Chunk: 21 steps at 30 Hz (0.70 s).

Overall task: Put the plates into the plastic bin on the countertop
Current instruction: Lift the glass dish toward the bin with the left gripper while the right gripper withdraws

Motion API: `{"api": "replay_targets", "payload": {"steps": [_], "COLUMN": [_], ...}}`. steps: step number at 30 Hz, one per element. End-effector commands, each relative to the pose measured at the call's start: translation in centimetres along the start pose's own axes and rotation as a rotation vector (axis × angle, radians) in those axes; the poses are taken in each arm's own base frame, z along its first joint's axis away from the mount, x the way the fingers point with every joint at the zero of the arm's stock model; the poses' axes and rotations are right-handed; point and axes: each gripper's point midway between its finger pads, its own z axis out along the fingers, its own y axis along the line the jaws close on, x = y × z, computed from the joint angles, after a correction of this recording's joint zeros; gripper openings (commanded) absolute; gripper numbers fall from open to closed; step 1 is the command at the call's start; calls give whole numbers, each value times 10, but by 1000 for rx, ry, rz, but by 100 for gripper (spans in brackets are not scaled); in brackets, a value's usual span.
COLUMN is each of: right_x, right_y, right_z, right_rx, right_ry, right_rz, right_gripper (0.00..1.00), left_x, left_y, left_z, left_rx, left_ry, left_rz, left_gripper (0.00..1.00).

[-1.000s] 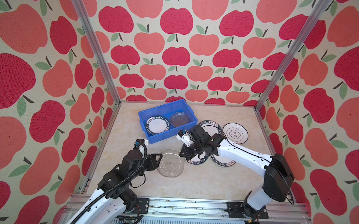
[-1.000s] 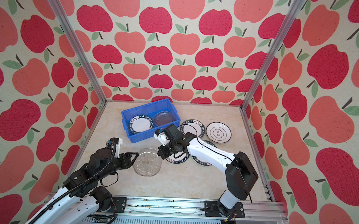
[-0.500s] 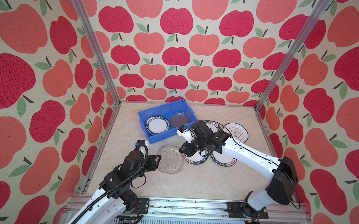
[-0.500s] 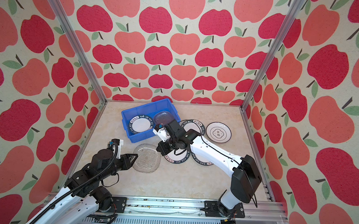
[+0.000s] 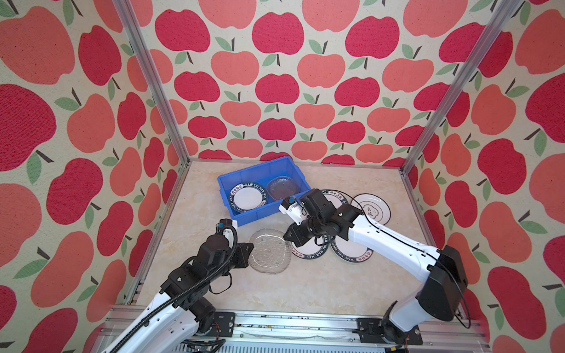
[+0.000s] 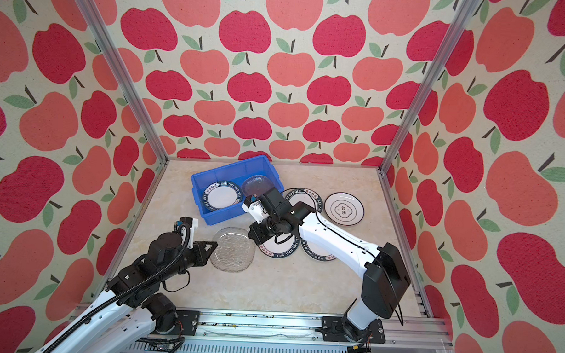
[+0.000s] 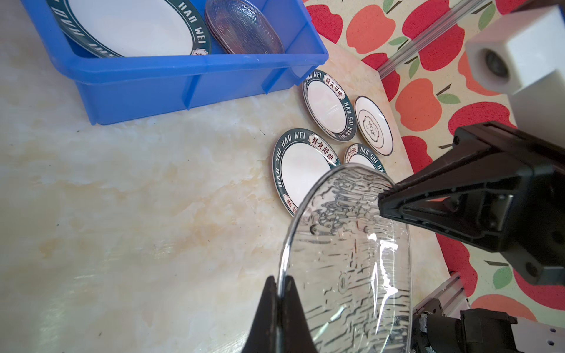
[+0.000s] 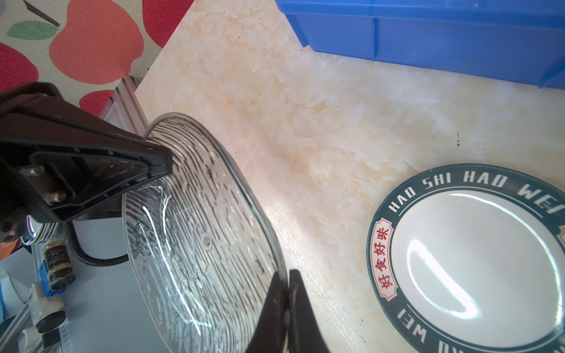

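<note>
A: Entry one, the piece in hand?
B: Glass plate, rounded-square, ribbed, clear. Location: middle of the countertop, just on the near side of the blue bin. Left gripper pinching its left rim, right gripper pinching the opposite rim, each pair of jaws pressed onto the glass. Whether the plate clears the surface cannot be told.

A: Bin, position and contents?
B: Far centre-left, set askew. Green-lettered plate in the left half. Greyish glass plate at the right end; whether it is one piece or a stack cannot be told.

A: Loose stock?
B: Four pieces, all right of the held plate.
- Near green-rimmed plate, just beside the held glass, its left edge under the right gripper.
- Second green-rimmed plate, just right of that one.
- Third green-rimmed plate, farther back, beside the bin's right end.
- Ringed white plate, farthest right, just beside the third.

A: In the way?
B: Right arm reaches in from the near right and lies over the second and third pieces, hiding part of each. Its white wrist camera sits close to the bin's near-right corner. Left arm enters from the near left over bare marble. Between the held plate and the bin: a strip of bare marble, then the bin's near wall
</note>
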Motion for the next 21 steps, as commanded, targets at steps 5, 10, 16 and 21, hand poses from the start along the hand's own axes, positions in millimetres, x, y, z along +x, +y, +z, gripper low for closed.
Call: {"api": "replay_targets", "payload": {"steps": [5, 10, 16, 21], "right_x": [-13, -29, -62, -80], "right_y": [-6, -36, -76, -107], "right_z": [-6, -31, -100, -134], "right_rx": [57, 234, 343, 369], "right_ry": [-2, -87, -343, -446], "right_rz": [17, 56, 168, 237], "right_gripper": [36, 58, 64, 63], "left_x": [-11, -32, -87, -146], "left_y": [7, 6, -4, -2], "left_z": [0, 2, 22, 54], "left_rx": [-53, -95, -128, -171], "left_ry": [-37, -81, -124, -161], "left_rz": [-21, -47, -81, -92], "left_gripper": [0, 0, 0, 0]}}
